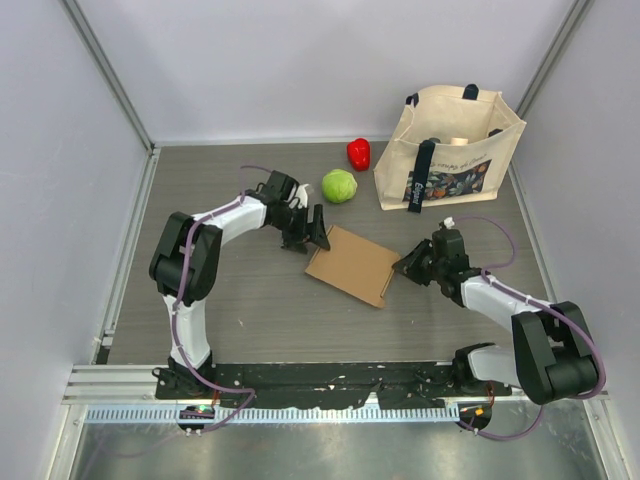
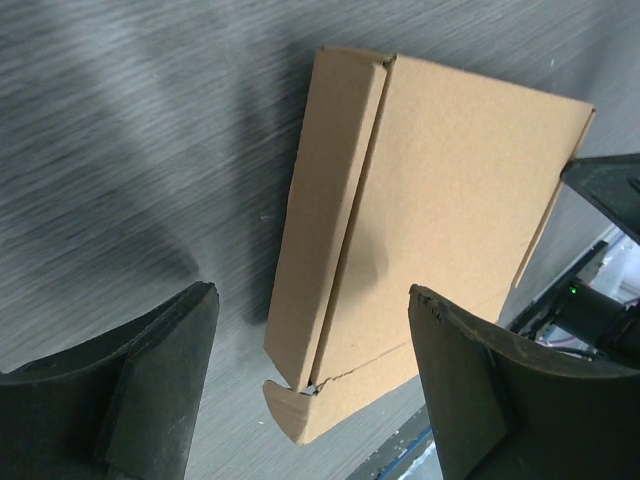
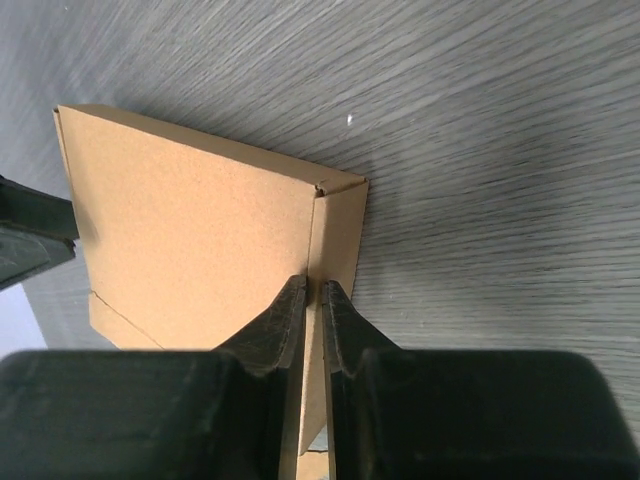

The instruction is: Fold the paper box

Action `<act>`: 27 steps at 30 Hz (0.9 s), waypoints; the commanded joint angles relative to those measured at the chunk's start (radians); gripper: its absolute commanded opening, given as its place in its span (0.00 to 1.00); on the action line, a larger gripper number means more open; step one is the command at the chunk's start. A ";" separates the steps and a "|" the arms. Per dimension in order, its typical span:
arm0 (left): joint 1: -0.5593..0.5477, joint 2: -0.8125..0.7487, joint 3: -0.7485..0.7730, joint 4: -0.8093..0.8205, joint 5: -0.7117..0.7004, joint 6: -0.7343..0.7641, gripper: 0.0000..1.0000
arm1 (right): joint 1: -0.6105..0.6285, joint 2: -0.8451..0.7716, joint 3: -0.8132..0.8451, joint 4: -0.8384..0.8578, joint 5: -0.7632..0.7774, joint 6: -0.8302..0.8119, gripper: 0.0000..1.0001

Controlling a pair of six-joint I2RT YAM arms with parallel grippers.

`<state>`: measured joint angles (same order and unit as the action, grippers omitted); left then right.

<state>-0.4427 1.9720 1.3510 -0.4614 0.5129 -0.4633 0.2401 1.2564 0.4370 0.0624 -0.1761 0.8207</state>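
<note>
One edge of paper box in right pincer.

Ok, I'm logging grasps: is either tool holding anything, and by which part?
The right tool pinches the paper box by its narrow side flap; the left tool is open, holding nothing.

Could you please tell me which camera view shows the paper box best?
The top external view: only there does the whole paper box show. The left wrist view shows most of it closer, one long flap folded; the right wrist view shows one end, pinched in the right gripper's jaws.
</note>
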 commanded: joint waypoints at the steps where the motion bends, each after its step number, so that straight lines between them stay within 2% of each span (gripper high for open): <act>1: 0.002 0.002 -0.035 0.084 0.098 -0.043 0.80 | -0.048 0.009 -0.063 -0.041 0.012 -0.003 0.10; 10: 0.004 0.004 -0.078 0.205 0.243 -0.141 0.77 | -0.082 0.012 -0.093 -0.026 -0.014 -0.003 0.08; 15: 0.001 -0.004 -0.121 0.315 0.341 -0.216 0.66 | -0.088 0.011 -0.086 -0.024 -0.013 -0.011 0.08; 17: 0.004 -0.022 -0.154 0.348 0.370 -0.262 0.55 | -0.088 0.005 -0.081 -0.018 -0.023 -0.021 0.09; 20: 0.002 -0.068 -0.219 0.438 0.397 -0.345 0.44 | -0.084 -0.015 -0.041 -0.042 -0.036 -0.072 0.17; 21: 0.004 -0.082 -0.239 0.481 0.401 -0.365 0.42 | -0.079 -0.025 0.001 -0.056 -0.031 -0.089 0.24; 22: 0.006 -0.096 -0.256 0.498 0.404 -0.392 0.36 | -0.075 -0.035 0.023 -0.118 -0.030 -0.107 0.27; 24: 0.018 -0.143 -0.321 0.584 0.423 -0.507 0.29 | -0.053 -0.089 0.092 -0.171 -0.014 -0.152 0.33; 25: 0.024 -0.157 -0.343 0.611 0.437 -0.550 0.27 | -0.041 -0.115 0.121 -0.235 -0.002 -0.173 0.35; 26: 0.035 -0.195 -0.402 0.726 0.447 -0.598 0.28 | -0.012 -0.158 0.155 -0.277 0.016 -0.193 0.38; 27: 0.042 -0.222 -0.433 0.766 0.449 -0.691 0.29 | 0.013 -0.184 0.220 -0.312 0.067 -0.234 0.46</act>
<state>-0.4259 1.8820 1.0138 0.0242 0.8841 -0.8909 0.1883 1.1954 0.4831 -0.0750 -0.2123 0.7265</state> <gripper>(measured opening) 0.398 0.361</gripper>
